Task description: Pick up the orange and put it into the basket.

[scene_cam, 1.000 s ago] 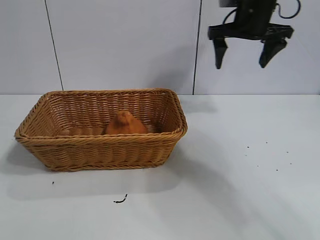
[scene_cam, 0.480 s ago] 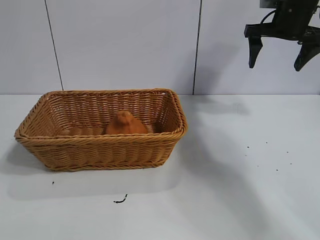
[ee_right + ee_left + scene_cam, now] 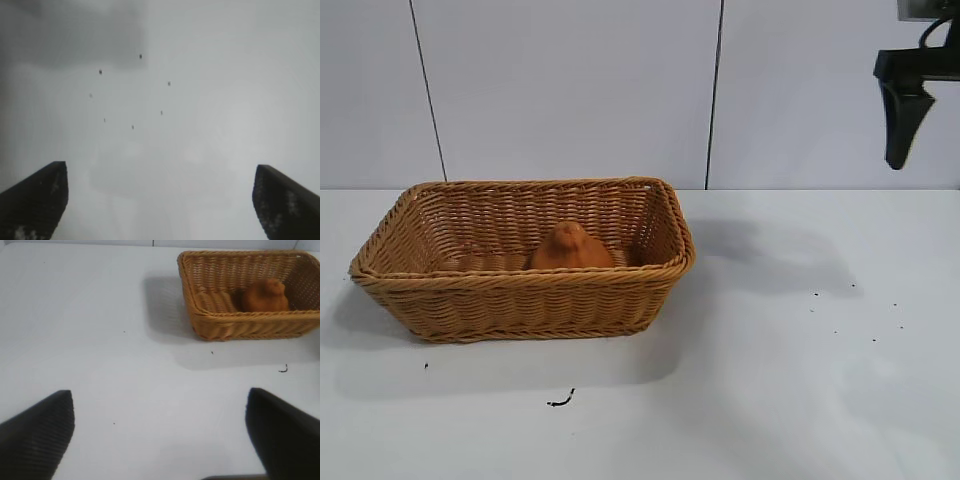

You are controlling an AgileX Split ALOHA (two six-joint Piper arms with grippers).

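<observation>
The orange (image 3: 570,247) sits inside the woven wicker basket (image 3: 520,295) on the left half of the white table. Both show in the left wrist view, orange (image 3: 264,295) in basket (image 3: 215,315), far from the left gripper (image 3: 160,435), which is open and empty over bare table. The right gripper is high at the exterior view's top right edge; only one finger (image 3: 902,115) shows there. In the right wrist view the right gripper (image 3: 160,200) is open and empty above the speckled table.
A small dark scrap (image 3: 560,401) lies on the table in front of the basket. Several dark specks (image 3: 850,310) dot the table at the right. A white panelled wall stands behind.
The right gripper has moved right, from above the bare table right of the basket to the frame's right edge. The orange and basket have not moved.
</observation>
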